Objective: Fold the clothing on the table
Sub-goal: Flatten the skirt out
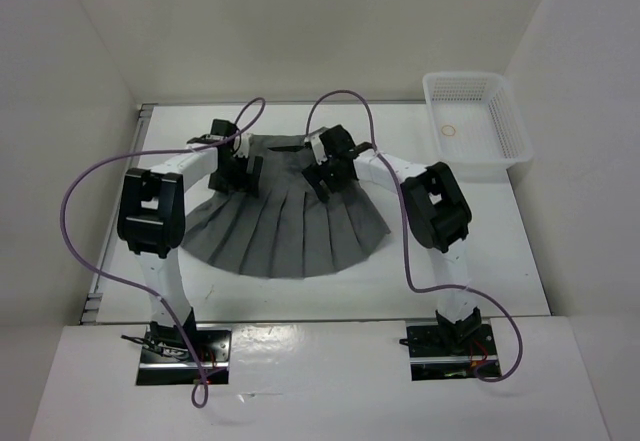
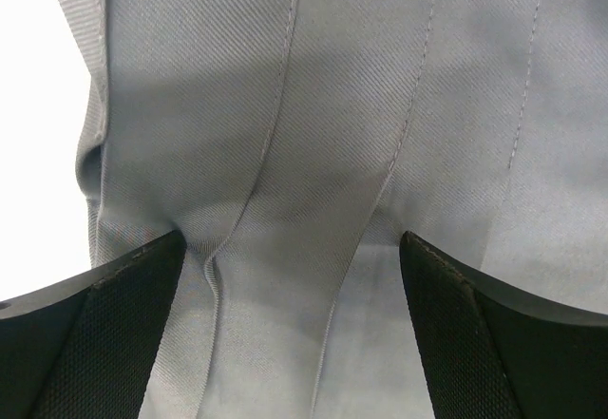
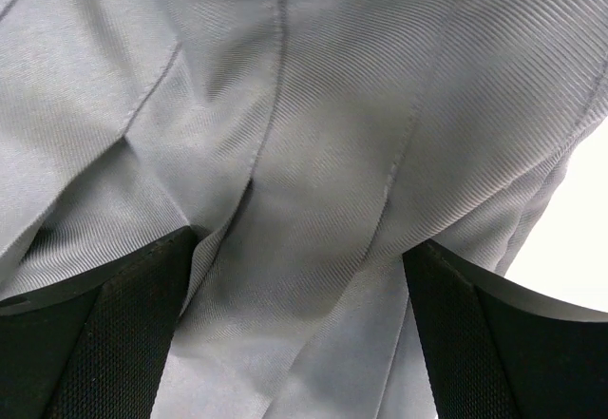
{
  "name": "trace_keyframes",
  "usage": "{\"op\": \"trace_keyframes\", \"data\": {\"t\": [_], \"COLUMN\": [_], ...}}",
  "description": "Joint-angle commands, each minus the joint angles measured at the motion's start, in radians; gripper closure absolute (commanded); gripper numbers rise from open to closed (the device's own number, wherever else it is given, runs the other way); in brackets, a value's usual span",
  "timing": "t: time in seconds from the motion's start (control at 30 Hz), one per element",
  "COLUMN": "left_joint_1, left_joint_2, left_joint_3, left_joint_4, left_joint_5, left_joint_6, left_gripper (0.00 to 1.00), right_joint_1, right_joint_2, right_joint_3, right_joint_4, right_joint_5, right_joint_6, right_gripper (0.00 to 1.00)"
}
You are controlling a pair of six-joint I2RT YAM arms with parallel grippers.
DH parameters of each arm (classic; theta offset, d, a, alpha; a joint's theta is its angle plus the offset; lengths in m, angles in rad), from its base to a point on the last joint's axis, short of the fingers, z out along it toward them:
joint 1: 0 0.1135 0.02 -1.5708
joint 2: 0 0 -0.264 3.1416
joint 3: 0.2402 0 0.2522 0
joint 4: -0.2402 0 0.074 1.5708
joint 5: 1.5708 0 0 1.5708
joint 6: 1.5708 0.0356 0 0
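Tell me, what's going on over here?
Two robot arms are working on a grey pleated skirt spread flat on a white table. The left gripper and right gripper are both open, down on the fabric near the waistband, one at each side. Nothing is folded yet. A white basket sits aside.

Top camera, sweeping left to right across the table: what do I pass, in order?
Left gripper → right gripper → white mesh basket. The grey skirt spreads under both grippers, so it has no single place in the order.
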Motion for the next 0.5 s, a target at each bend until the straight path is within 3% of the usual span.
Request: {"op": "trace_keyframes", "data": {"t": [0.0, 0.17, 0.33, 0.47], "left_joint_1": [-0.021, -0.053, -0.053, -0.053], "left_joint_2": [-0.057, -0.188, -0.3, -0.367], "left_joint_3": [-0.102, -0.194, -0.194, -0.091], "left_joint_4": [-0.088, -0.079, -0.126, -0.189], "left_joint_5": [0.035, 0.035, 0.046, 0.021], "left_joint_6": [-0.042, -0.042, -0.022, -0.013], "left_gripper": [0.0, 0.0, 0.0, 0.0], "right_joint_1": [0.003, 0.003, 0.003, 0.023], "right_joint_2": [-0.095, -0.145, -0.229, -0.321], "right_joint_3": [-0.08, -0.132, -0.092, -0.005], "right_joint_4": [-0.06, -0.117, -0.238, -0.345], "right_joint_5": [0.024, 0.01, -0.024, -0.047], "right_joint_6": [-0.021, -0.03, -0.059, -0.085], "right_gripper": [0.07, 0.07, 0.07, 0.06]}}
